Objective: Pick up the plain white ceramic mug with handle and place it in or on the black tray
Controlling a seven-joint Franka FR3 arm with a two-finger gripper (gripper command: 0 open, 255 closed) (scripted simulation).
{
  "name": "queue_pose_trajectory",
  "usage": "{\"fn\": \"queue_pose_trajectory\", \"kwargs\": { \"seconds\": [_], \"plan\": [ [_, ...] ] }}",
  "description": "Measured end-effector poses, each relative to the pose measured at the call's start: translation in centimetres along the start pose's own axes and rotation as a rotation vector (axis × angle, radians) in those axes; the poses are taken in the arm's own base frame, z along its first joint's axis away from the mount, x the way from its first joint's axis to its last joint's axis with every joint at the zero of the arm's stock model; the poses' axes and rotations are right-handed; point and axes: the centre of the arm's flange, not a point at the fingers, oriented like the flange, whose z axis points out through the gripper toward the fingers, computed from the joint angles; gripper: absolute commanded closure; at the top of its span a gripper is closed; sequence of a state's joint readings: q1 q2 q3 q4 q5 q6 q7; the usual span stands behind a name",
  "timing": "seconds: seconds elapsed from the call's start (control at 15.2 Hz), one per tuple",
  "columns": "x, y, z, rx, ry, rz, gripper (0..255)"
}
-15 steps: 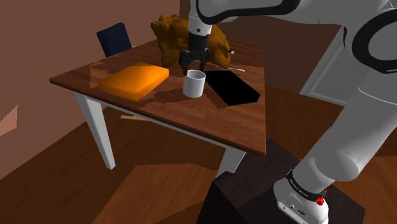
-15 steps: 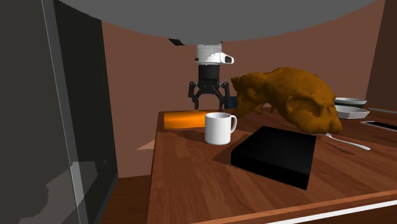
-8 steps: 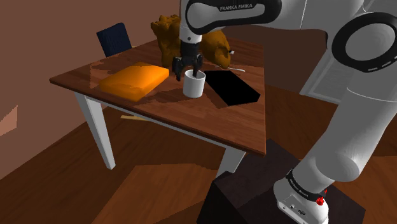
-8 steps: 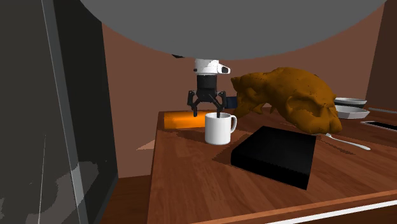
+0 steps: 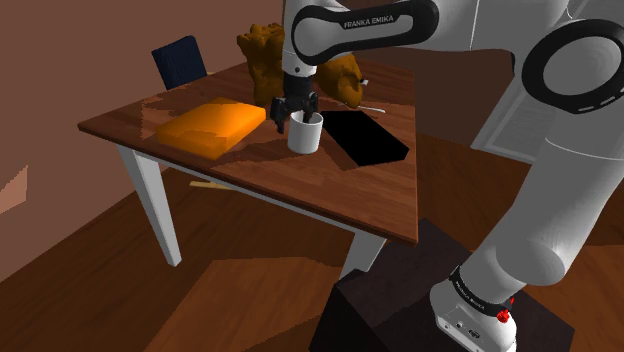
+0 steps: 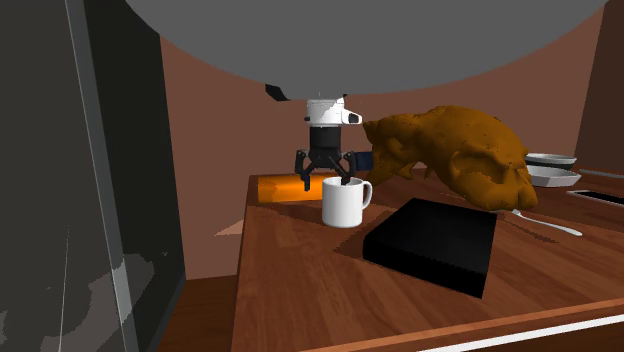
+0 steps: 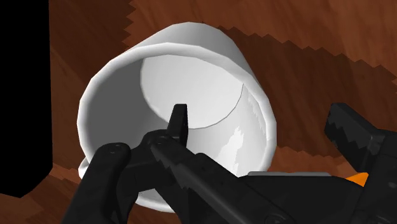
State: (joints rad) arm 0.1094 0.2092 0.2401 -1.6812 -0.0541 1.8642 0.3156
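A white mug (image 5: 305, 133) stands upright on the brown wooden table (image 5: 300, 185), just to the shoulder view's left of the flat black tray (image 5: 370, 140). In the second exterior view the mug (image 6: 343, 205) has its handle turned toward the tray (image 6: 430, 245). My black gripper (image 5: 288, 112) is low over the mug's rim on the side away from the tray. In the wrist view the gripper (image 7: 261, 118) is open and straddles the mug (image 7: 191, 70) wall. One finger (image 7: 180, 124) is inside the cup and the other is outside, neither pressing on the wall.
An orange flat block (image 5: 212, 125) lies beside the mug, opposite the tray. A big lumpy brown object (image 6: 460, 155) sits behind the tray, with a spoon (image 6: 545, 225) and plates (image 6: 553, 170) past it. A dark blue chair back (image 5: 180, 62) stands beyond the table's far edge.
The gripper has come down from above and behind the mug to its rim, one finger now dipping inside. The mug and tray have not moved.
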Motion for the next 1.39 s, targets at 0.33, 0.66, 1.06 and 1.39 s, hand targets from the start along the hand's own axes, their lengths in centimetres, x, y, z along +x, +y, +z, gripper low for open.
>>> {"fn": "queue_pose_trajectory", "kwargs": {
  "seconds": [0.33, 0.66, 1.06, 1.39],
  "plan": [
    [0.0, 0.0, 0.0, 0.0, 0.0, 0.0, 255],
    [0.0, 0.0, 0.0, 0.0, 0.0, 0.0, 255],
    [-0.1, 0.1, -1.6, 0.0, 0.0, 0.0, 255],
    [0.0, 0.0, -4.2, 0.0, 0.0, 0.0, 255]
  ]
}}
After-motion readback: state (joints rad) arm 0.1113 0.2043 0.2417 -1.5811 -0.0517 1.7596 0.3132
